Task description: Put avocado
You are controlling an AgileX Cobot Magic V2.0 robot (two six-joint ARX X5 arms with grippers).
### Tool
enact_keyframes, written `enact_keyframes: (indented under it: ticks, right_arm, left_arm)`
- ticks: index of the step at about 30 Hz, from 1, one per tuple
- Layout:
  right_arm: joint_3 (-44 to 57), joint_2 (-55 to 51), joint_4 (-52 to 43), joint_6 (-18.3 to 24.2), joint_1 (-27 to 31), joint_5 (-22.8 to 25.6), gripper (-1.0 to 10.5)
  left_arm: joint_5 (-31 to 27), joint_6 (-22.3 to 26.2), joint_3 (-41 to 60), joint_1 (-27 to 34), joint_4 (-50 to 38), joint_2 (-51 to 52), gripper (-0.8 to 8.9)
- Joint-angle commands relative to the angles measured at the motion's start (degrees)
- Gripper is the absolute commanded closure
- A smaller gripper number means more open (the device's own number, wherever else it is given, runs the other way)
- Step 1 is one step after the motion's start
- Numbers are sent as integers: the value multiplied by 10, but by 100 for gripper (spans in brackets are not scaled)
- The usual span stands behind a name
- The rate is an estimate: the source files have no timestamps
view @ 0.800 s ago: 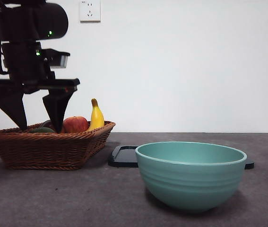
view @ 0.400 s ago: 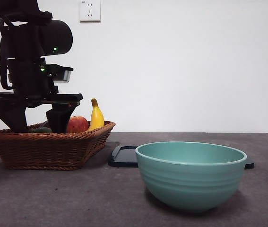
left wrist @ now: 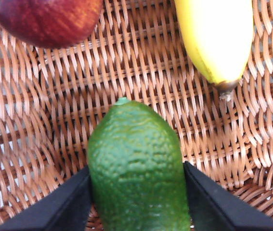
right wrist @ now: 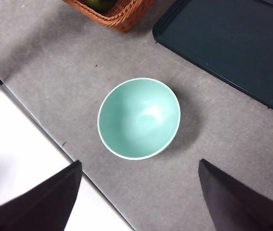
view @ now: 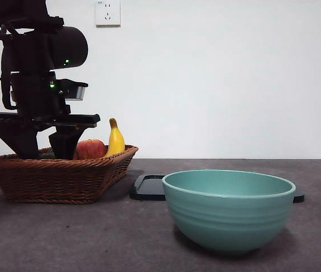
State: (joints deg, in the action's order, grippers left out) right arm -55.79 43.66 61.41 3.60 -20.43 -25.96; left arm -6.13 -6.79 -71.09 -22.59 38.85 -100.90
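Nearest my front camera stood the teal bowl [view: 229, 208], empty, with bare grey table [view: 92, 238] all round it and nothing crowding its rim. Just behind it lay the flat dark tray [view: 149, 187], also bare. The right gripper [right wrist: 138, 202] hung high to one side of the bowl with its jaws spread wide and nothing between them, waiting.

Farther back, the wicker basket [view: 52, 178] held the work. The left gripper [left wrist: 137, 192] was down inside it, its jaws set against either flank of the avocado [left wrist: 138, 168], which lay on the weave with its stem end pointing away from the wrist. I judged this the grasp step: the jaws looked snug on the skin, though from the wrist view alone I could not be sure the pinch was firm. The red apple [left wrist: 45, 19] and the banana [left wrist: 218, 38] lay apart from the avocado, beyond its stem end, so neither was caught in the jaws.

The next move, as I read it, called for a straight lift clear of the basket's raised rim before any travel sideways. Past that rim the way to the bowl or tray was open, and the right arm sat far enough aside to leave room
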Motion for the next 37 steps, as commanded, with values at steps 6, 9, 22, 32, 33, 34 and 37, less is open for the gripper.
enact_keyframes:
  ticks: [6, 9, 22, 32, 33, 34, 37]
  right_arm:
    - [-11, 4, -5, -4, -3, -2, 558]
    - [-11, 4, -5, -4, -3, -2, 558]
    - [-11, 4, -9, -6, -3, 1, 558]
    - [-11, 4, -9, -14, -3, 16, 558]
    - [-11, 4, -9, -15, -3, 22, 558]
    - [-11, 4, -9, -15, -3, 22, 558]
    - [-12, 4, -10, -15, -3, 22, 558]
  left_arm:
    - [-1, -2, -21, -4, -1, 10, 611]
    - [0, -2, -35, -10, 7, 37, 611]
    - [125, -2, -51, -137, 20, 163, 610]
    - [125, -1, -51, -274, -1, 120, 610]
    - [125, -1, -51, -288, -3, 107, 610]
    - [125, 0, -51, -300, -4, 94, 610]
    - [124, 1, -51, -327, -12, 48, 610]
